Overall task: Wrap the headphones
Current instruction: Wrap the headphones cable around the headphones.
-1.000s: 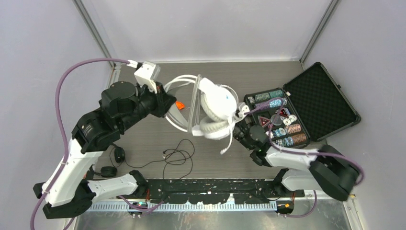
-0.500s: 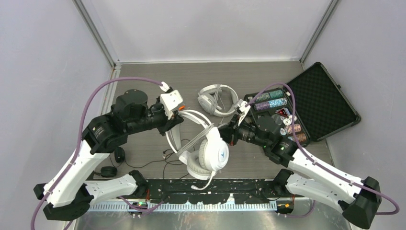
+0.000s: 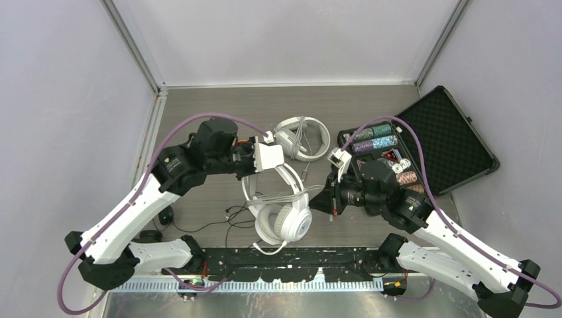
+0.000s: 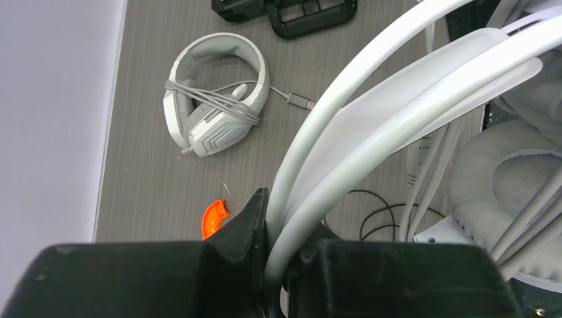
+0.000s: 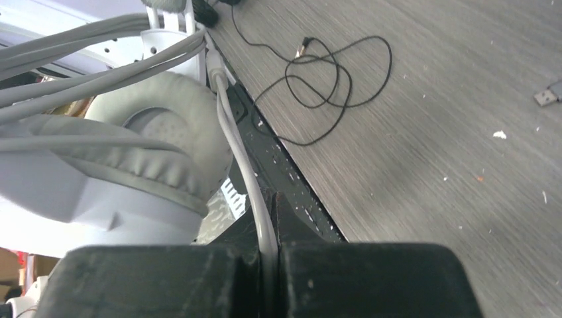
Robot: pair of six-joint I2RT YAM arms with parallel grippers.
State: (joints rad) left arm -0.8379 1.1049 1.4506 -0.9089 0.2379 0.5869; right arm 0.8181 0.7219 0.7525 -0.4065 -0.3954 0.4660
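Observation:
A white pair of headphones hangs over the table's near middle, with its thin white cord looped several times across the cups. My left gripper is shut on its headband, which runs up from between the jaws. My right gripper, just right of the cups, is shut on the white cord. A second white pair lies at the back centre with its cord wound round it. The small black pair rests at the near left, its black cord loose on the table.
An open black foam-lined case with rows of chips stands at the right. A small orange plastic piece lies on the table under my left gripper. The arms' black base rail runs along the near edge.
Both arms have brought the held white headphones from the back centre down toward the near edge. The left arm swung right and the right gripper drew back to the cups' right.

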